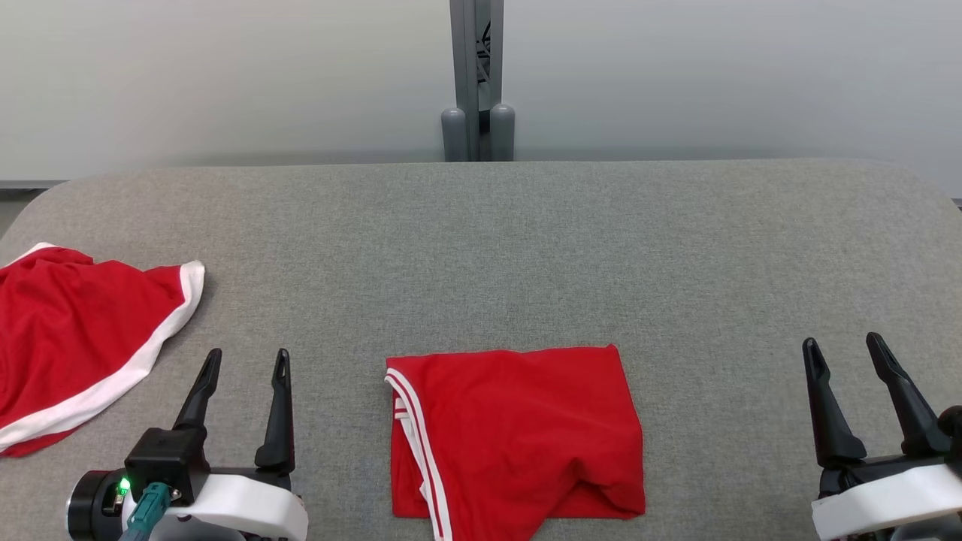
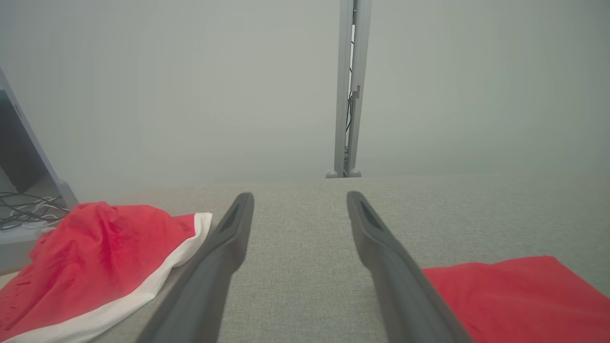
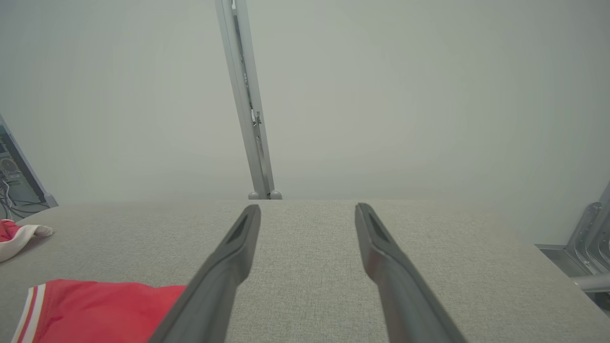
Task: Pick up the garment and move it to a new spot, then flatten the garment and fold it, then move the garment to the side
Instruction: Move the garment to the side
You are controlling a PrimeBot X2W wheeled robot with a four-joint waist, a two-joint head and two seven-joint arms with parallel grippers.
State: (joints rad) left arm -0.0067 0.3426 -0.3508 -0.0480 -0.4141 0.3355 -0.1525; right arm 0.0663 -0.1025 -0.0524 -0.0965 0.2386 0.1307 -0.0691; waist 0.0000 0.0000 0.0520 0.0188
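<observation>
A red garment with white stripes lies folded into a rough square at the near middle of the grey table; it also shows in the left wrist view and the right wrist view. My left gripper hovers open and empty to the left of it, its fingers spread over bare table. My right gripper stands open and empty well to the right of the garment, its fingers also apart above the cloth-covered surface.
A second red garment with a white hem lies crumpled at the table's left edge. A grey post rises behind the table's far edge. Cables and equipment sit beyond the left end.
</observation>
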